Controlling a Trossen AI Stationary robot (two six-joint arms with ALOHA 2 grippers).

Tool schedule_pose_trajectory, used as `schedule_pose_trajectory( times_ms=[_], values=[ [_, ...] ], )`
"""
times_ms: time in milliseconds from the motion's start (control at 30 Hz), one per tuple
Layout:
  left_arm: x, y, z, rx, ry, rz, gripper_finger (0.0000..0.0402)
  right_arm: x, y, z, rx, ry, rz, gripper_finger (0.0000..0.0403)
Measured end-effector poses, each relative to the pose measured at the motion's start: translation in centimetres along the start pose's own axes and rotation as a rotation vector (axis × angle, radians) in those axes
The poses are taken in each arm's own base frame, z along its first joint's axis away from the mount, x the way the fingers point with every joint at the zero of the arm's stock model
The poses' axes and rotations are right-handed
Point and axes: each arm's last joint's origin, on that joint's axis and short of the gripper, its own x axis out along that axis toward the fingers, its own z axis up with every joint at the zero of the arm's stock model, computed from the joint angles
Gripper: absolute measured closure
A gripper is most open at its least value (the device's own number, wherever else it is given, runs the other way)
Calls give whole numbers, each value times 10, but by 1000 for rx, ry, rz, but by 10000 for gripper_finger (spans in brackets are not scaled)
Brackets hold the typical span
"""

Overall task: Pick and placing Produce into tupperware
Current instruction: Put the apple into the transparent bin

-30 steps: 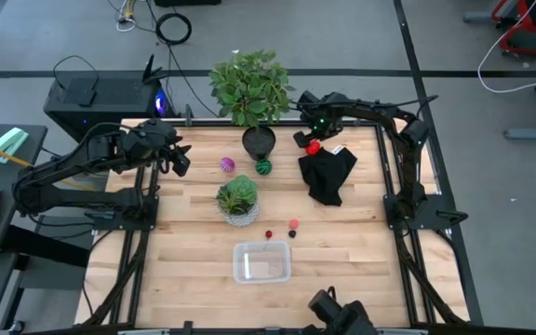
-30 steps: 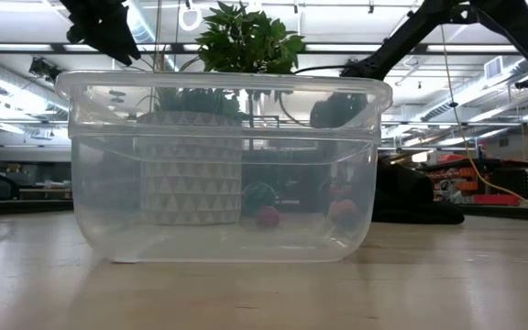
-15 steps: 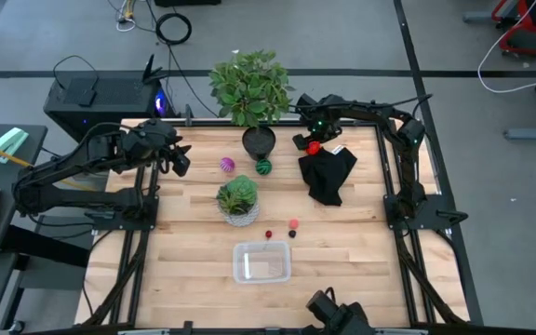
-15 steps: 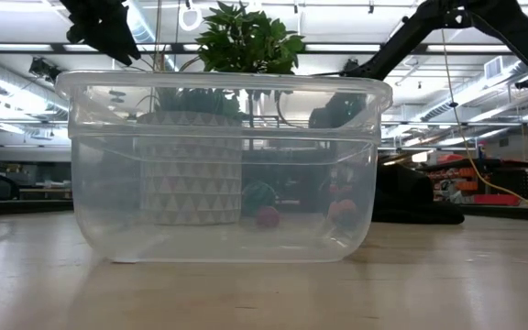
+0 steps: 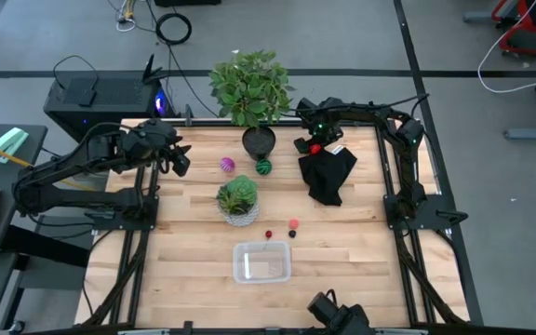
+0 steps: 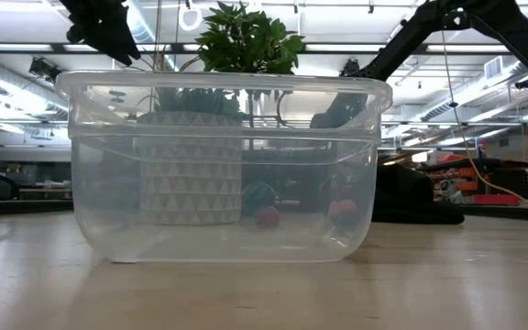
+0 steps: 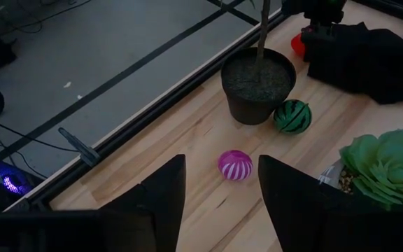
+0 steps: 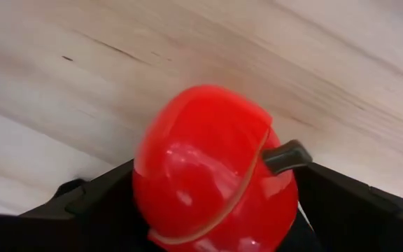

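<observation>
My right gripper (image 5: 311, 145) is at the table's far side, beside a black cloth (image 5: 328, 175), closing around a glossy red produce piece (image 8: 212, 171) with a dark stem. My left gripper (image 5: 179, 160) is open and empty above the table's far left. A purple striped ball (image 7: 235, 165) and a green striped ball (image 7: 292, 116) lie on the wood beyond its fingers. Three tiny pieces, dark-red (image 5: 269, 234), pink-red (image 5: 293, 224) and dark (image 5: 292, 234), lie just beyond the clear tupperware tub (image 5: 261, 261), which stands near the table's front edge. My right gripper is still wide open, with the red piece between its two fingers (image 8: 93, 199), one on each of its opposite sides (image 8: 149, 175). The fingers come from above, pointing down at the wood. The stem shows toward one finger. Whether the piece rests on the table or is clear of it, I cannot tell.
A tall leafy plant in a black pot (image 5: 258, 141) stands at the far middle, close to my right gripper. A small succulent in a white patterned pot (image 5: 238, 200) stands mid-table. The black cloth lies to the right of centre. Bare wood shows around the tub.
My right arm's elbow has shifted slightly toward the table's left while its gripper has stayed at the red piece. The other produce pieces and the tub have kept their places.
</observation>
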Motion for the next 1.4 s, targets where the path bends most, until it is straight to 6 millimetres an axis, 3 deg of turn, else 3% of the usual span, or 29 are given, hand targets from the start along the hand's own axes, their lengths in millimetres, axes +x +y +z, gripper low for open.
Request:
schedule_pose_trajectory(
  times_ms=[400,867,1167,1400],
  values=[
    [0,0,0,3,0,0,216,-1,0,1,-6,-8,2,121],
    [0,0,0,3,0,0,216,-7,-7,-1,-40,22,-3,114],
    [0,0,0,2,0,0,220,-41,-29,5,-3,-72,23,112],
    [0,0,0,2,0,0,218,-80,-47,-6,-13,-115,30,114]
  ],
)
